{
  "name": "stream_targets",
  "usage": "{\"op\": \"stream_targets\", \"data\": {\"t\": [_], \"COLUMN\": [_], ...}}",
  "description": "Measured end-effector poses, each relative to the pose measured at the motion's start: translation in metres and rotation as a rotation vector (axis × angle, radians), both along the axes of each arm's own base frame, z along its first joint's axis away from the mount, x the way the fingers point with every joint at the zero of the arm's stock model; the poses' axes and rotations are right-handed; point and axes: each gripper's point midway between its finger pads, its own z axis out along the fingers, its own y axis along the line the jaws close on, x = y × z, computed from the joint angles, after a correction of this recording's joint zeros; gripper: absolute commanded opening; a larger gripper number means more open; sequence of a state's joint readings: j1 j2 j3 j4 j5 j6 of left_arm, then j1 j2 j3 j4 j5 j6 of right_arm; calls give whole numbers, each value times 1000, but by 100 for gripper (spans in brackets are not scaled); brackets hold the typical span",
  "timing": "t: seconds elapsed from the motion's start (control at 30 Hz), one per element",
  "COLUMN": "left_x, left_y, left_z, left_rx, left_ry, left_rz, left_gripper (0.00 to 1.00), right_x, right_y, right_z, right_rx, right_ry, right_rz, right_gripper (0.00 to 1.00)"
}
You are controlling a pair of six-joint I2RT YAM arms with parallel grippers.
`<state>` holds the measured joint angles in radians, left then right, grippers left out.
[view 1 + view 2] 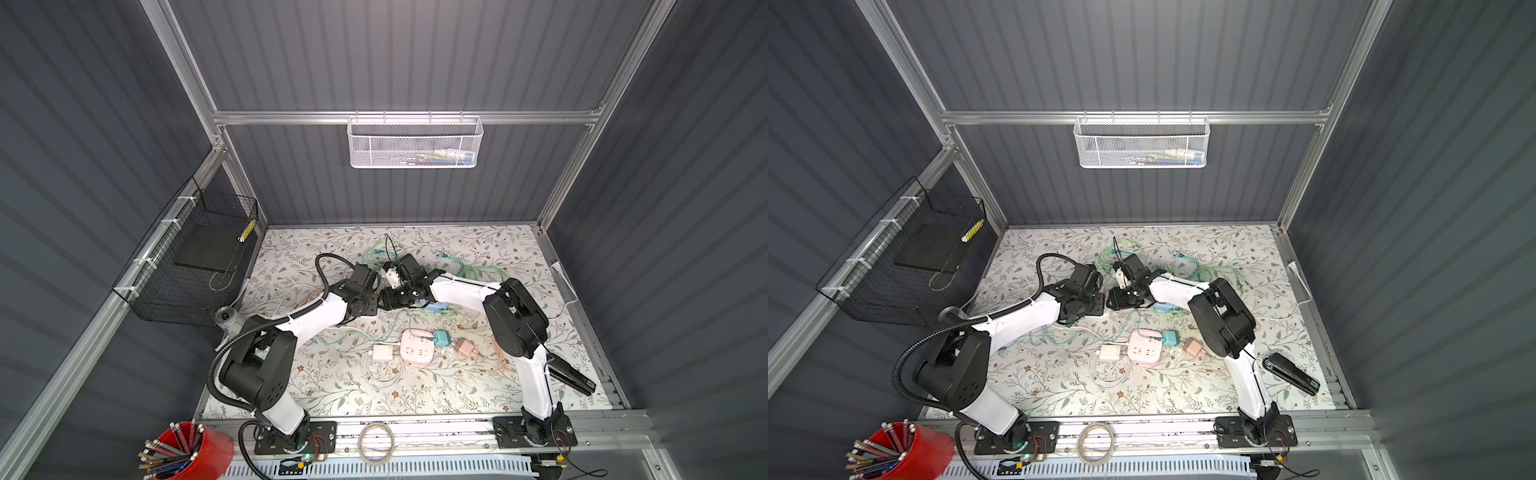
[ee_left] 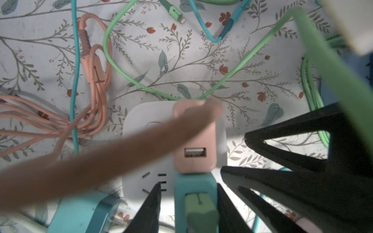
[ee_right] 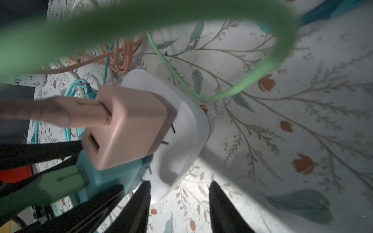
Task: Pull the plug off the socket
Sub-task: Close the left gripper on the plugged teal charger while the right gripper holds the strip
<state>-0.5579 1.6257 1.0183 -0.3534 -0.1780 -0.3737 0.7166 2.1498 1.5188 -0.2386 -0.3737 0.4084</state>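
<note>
Near the middle of the surface (image 1: 436, 395), the small rigid teal plastic plug (image 2: 194, 181), seated in the light white rounded socket block (image 2: 137, 117), wants pinching on its smooth flat sides, which the left end effector (image 2: 188, 187) flanks, perhaps not yet clamped, and whether the right end effector (image 3: 180, 185) grips the block is unclear.

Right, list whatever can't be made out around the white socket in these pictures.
white socket: nearly all hidden in both top views under the arms.
left end effector touching the teal plug or not: left wrist view, cut by the frame edge.
pink plug: left wrist view, partly behind a blurred pink cable.
right wrist view: blurred green cable blocks a strip.
</note>
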Motion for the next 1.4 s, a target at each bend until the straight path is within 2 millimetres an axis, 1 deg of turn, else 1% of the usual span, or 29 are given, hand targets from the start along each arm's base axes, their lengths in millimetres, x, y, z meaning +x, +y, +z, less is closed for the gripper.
{"op": "stream_targets", "data": {"t": [0.17, 0.37, 0.43, 0.5, 0.7, 0.9, 1.07, 1.4], "left_x": [2, 2, 2, 3, 3, 3, 2, 3], "left_y": [-3, -4, -4, -5, -10, -12, -12, -13], "left_z": [-3, -3, -3, -3, -2, -2, -1, 3], "left_rx": [8, 14, 14, 14, 11, 3, 8, 32], "left_ry": [3, 1, 1, 1, -1, 0, -1, -16], "left_rz": [-6, -9, -9, -10, -14, -5, 3, 10], "left_gripper": [32, 22, 19, 17, 11, 7, 6, 4], "right_x": [0, 0, 0, 1, 2, 3, 3, 3], "right_y": [1, 1, 1, 2, 4, 2, 3, 4], "right_z": [-10, -9, -9, -9, -8, -12, -13, -12], "right_rx": [1, 6, 8, 12, 28, 28, 38, 41], "right_ry": [26, 35, 36, 39, 42, 53, 57, 50], "right_rz": [-4, -13, -18, -24, -38, -48, -52, -49], "right_gripper": [48, 48, 51, 53, 53, 51, 46, 42]}}
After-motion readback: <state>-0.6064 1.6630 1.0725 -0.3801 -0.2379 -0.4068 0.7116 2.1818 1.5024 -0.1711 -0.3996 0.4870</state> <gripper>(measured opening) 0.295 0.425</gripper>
